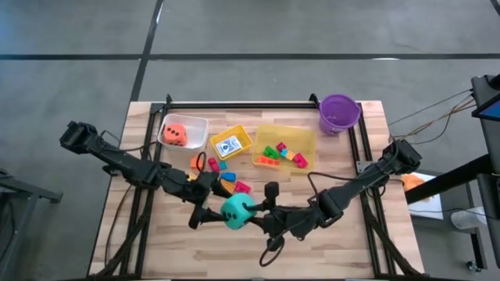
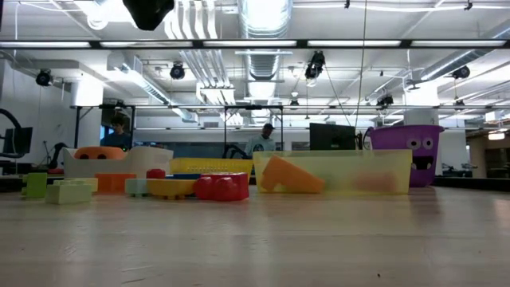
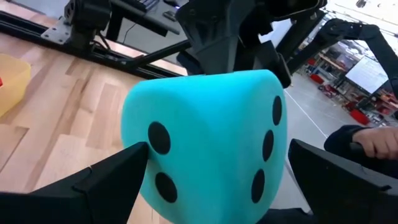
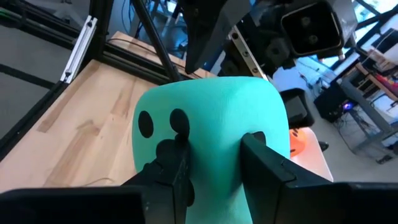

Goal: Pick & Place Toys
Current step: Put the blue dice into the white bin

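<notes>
Teal die [image 1: 237, 211] sits mid-counter, nearer the front edge, held up between both arms; the low view shows nothing of it on the surface. Right gripper [image 4: 214, 165] comes at it from the right, jaws closed onto one edge, pinching a narrow part of the foam between the two fingers [image 4: 171, 163]. Left gripper [image 3: 214, 171] meets it from the left, jaws spread wide, one finger on each side of the die; the fingers [image 3: 112, 174] look close to the faces, contact unclear. Black dots show on the die's faces in both wrist views.

Behind the die, loose bricks [image 1: 226, 178] lie scattered on the counter [image 1: 156, 250]: red, blue, orange, pink. Farther behind the die, a row of bins: clear bin [image 1: 168, 125] with the orange die [image 1: 176, 134] inside, left-rear; small yellow tray [image 1: 244, 137] carrying the blue-white card box [image 1: 229, 144], straight behind; larger yellow bin [image 1: 301, 134] with mixed bricks [image 1: 280, 153], right-rear. Purple bucket [image 1: 339, 114] stands at the far right-rear corner, well apart from the die.
</notes>
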